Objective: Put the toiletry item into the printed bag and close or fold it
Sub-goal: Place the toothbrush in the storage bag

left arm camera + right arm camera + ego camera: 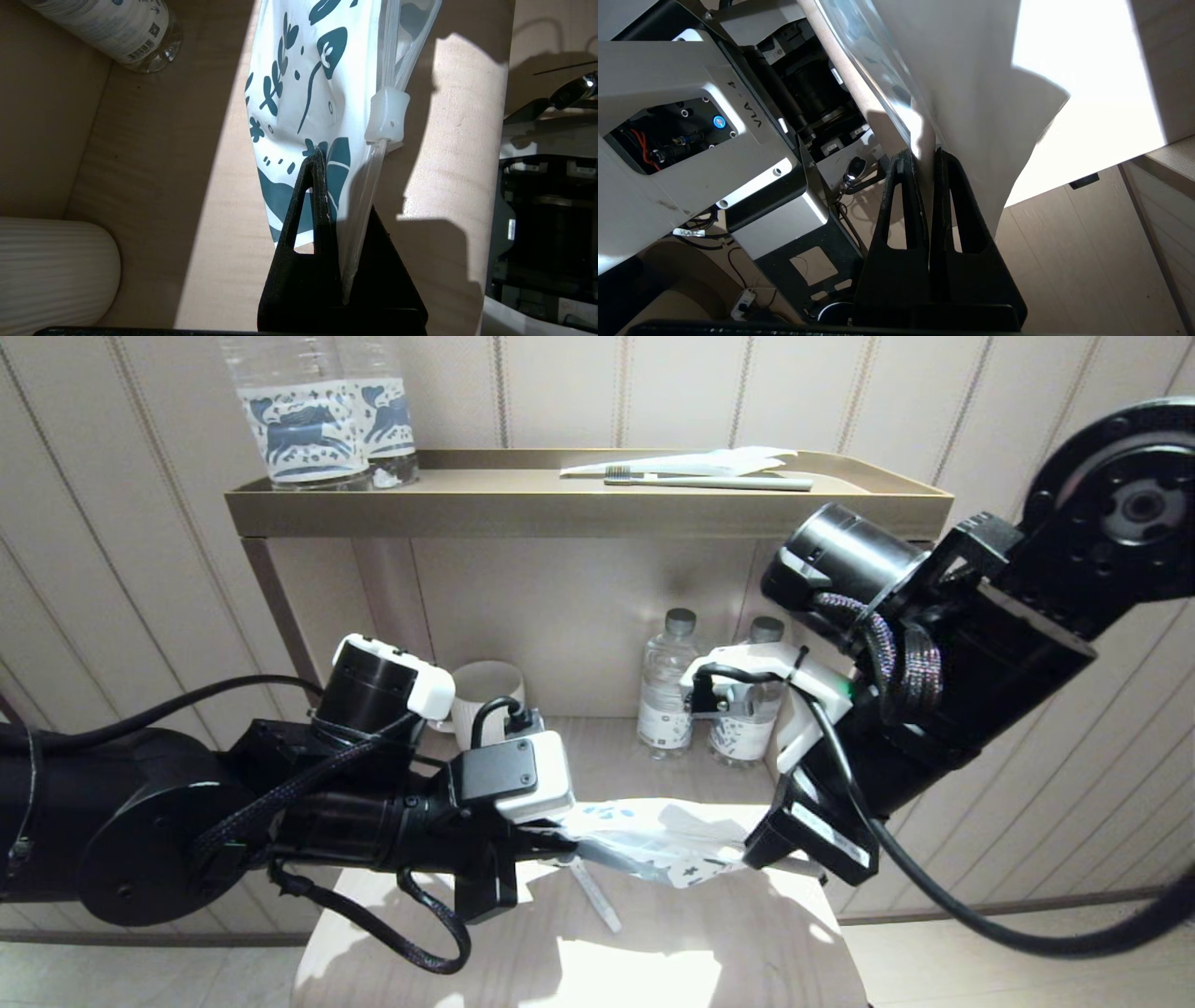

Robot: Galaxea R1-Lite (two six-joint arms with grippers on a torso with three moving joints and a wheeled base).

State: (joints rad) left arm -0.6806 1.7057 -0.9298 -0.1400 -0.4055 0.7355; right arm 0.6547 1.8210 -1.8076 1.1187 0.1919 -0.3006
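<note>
The printed bag (pixel 658 840), a whitish pouch with blue-grey print, hangs stretched between my two grippers just above the pale table (pixel 653 952). My left gripper (pixel 558 845) is shut on one end of it. The left wrist view shows the bag (pixel 303 93) pinched in that gripper (pixel 345 186), with its zip slider (pixel 387 116) near the fingers. My right gripper (pixel 758 854) is shut on the other end, and the right wrist view shows the bag (pixel 971 93) clamped in it (pixel 923 156). A toothbrush (pixel 709 482) lies on the upper tray. A thin pale stick (pixel 597 896) lies under the bag.
The gold tray (pixel 579 513) also holds two clear bottles with blue labels (pixel 308 420) and a white wrapper (pixel 691 462). Two small bottles (pixel 665 681) and a ribbed white cup (pixel 487 695) stand at the back of the lower shelf. Panelled walls close in both sides.
</note>
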